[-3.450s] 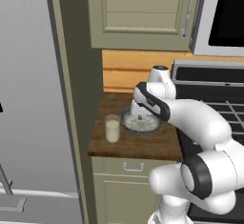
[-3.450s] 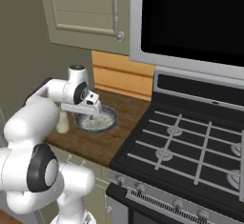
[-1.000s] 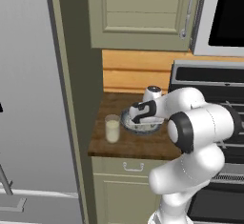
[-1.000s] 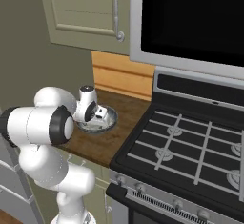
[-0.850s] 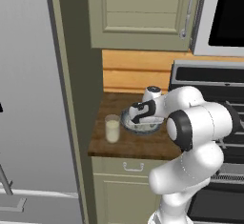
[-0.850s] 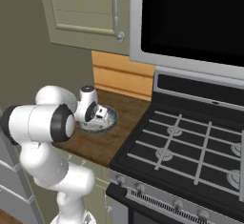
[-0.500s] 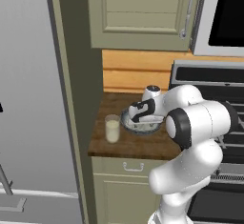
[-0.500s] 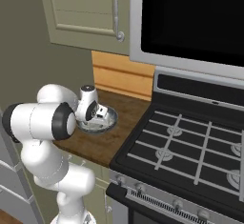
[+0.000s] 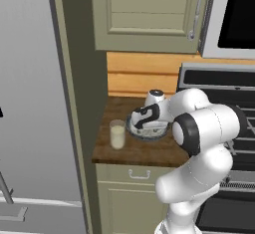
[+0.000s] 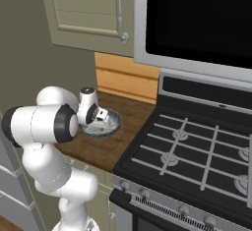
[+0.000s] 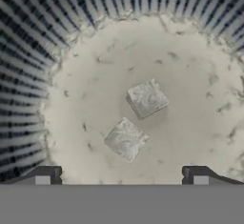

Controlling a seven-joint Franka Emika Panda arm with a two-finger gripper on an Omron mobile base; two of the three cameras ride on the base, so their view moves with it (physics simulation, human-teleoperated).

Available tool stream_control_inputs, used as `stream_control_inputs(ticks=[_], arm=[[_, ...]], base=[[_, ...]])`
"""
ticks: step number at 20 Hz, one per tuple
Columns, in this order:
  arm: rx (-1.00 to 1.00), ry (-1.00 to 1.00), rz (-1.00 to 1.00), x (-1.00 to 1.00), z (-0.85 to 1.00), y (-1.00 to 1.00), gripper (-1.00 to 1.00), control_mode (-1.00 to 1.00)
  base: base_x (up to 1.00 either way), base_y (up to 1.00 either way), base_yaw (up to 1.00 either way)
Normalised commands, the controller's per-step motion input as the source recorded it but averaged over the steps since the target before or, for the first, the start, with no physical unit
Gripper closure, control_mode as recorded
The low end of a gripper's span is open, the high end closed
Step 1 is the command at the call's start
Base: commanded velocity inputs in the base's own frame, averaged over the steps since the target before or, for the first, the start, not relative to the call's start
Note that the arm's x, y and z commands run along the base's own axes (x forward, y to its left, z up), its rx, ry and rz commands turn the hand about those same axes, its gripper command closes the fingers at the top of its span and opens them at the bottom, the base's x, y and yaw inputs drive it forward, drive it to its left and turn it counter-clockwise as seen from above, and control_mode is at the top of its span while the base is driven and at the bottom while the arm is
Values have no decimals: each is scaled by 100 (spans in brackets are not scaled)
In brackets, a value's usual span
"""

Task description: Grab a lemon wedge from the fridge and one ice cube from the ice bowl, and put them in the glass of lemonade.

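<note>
hand view | hand [image 11: 122, 176] spread wide, empty | low inside ice bowl [image 11: 71, 37], above two cubes

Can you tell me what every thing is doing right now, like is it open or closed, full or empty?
gripper: open, holding nothing, reaching down into the bowl.
ice bowl: upright on the counter, two ice cubes inside.
glass of lemonade: upright, filled with pale lemonade, beside the bowl.
fridge: door shut.
upper cabinet: door closed.
stove: burners unlit, nothing on them.
</note>
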Motion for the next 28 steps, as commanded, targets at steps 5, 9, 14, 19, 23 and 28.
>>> stream_control_inputs(ticks=[5,9,14,19,23,28], arm=[[0,0,0,0,0,-1,-100,-100],[0,2,0,27,0,-1,-100,-100],[0,1,0,12,-49,0,-100,-100],[0,-1,0,0,-35,0,-100,-100],[0,-1,0,-2,0,0,-100,-100],[0,0,0,-3,0,0,-100,-100]], base=[[0,0,0],[0,0,0],[0,0,0],[0,0,0],[0,0,0],[0,0,0]])
